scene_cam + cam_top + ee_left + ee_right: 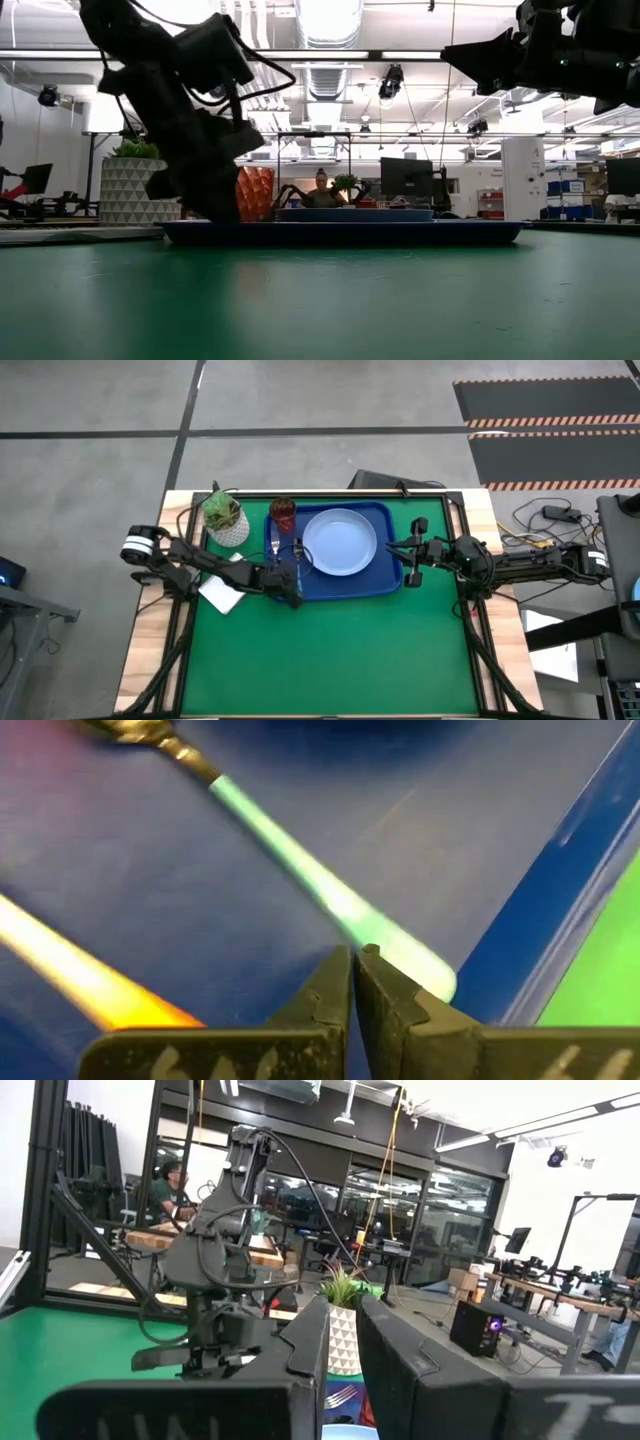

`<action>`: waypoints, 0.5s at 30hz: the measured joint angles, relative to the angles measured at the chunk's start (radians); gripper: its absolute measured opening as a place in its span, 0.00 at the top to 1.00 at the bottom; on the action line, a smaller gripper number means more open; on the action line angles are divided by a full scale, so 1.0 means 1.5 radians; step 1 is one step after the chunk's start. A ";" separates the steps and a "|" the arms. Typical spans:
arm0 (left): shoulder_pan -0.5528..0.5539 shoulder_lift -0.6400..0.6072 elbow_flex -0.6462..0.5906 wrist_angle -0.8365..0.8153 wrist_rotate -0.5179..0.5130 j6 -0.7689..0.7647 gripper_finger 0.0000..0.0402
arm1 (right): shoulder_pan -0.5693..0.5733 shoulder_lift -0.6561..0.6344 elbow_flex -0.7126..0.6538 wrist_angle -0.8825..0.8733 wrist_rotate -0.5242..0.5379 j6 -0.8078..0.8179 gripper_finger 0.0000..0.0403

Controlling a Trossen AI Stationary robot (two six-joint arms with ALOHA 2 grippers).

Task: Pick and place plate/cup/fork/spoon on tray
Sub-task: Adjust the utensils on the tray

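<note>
The deep-blue tray [392,576] lies on the far middle of the green mat. On it are the light-blue plate [340,542], the dark-red cup [283,512] in its far left corner, the orange-handled fork [274,546] and the spoon [298,552]. My left gripper [296,586] is shut, low over the tray's near left part. In the left wrist view its tips [354,960] stand at the free end of the spoon's light-blue handle [290,855], with the fork's handle [70,975] beside it. My right gripper [410,555] is shut and empty, raised beside the tray's right rim. My left gripper's shut fingertips come from above at the free end of the spoon's handle [405,948]. I cannot tell whether they touch it. The spoon lies flat on the tray's floor [470,830], beside the fork.
A white pot with a green plant [225,518] stands left of the tray, close to the cup. A white card [222,594] lies on the mat under my left arm. The near half of the green mat [330,660] holds nothing.
</note>
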 joint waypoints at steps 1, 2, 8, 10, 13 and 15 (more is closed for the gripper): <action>0.000 0.006 0.000 0.020 0.000 0.001 1.00 | 0.000 0.000 0.000 0.001 0.000 0.001 0.89; 0.001 0.010 0.001 0.035 0.000 0.003 1.00 | 0.000 0.000 0.000 0.002 0.000 0.002 0.89; 0.001 0.023 0.006 0.048 -0.009 -0.013 1.00 | 0.000 0.000 0.000 0.002 0.000 0.002 0.89; 0.001 0.024 0.008 0.048 -0.018 -0.017 1.00 | 0.000 0.000 0.000 0.001 0.000 0.002 0.89; 0.001 0.024 0.008 0.046 -0.021 -0.017 1.00 | 0.000 0.000 0.000 0.001 0.000 0.003 0.89; 0.001 0.024 0.008 0.045 -0.026 -0.017 1.00 | 0.000 0.000 0.000 0.001 0.000 0.003 0.89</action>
